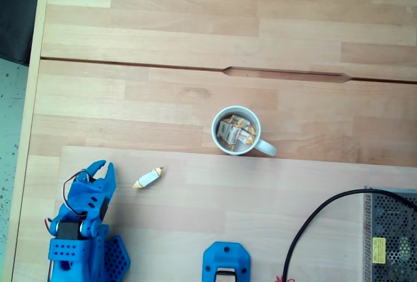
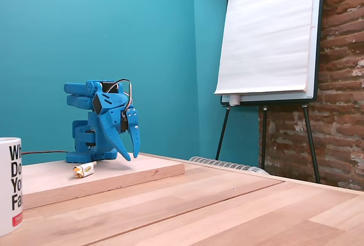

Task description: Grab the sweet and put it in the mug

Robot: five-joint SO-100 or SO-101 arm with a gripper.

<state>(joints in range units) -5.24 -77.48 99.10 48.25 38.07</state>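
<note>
– How was the sweet [image 1: 148, 178] found?
– It was laid flat on the raised board, cream-wrapped, yellow-ended.
– And the mug [image 1: 229, 119]?
– It was stood upright, white, with wrapped sweets inside.

Sweet [image 1: 148, 178] on board, mug [image 1: 236, 130] beyond

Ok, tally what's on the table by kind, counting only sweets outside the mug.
White mug: 1
Loose sweet: 1
Blue robot arm: 1
Separate blue plastic part: 1
Metal mesh box: 1
Black cable: 1
Total: 6
</note>
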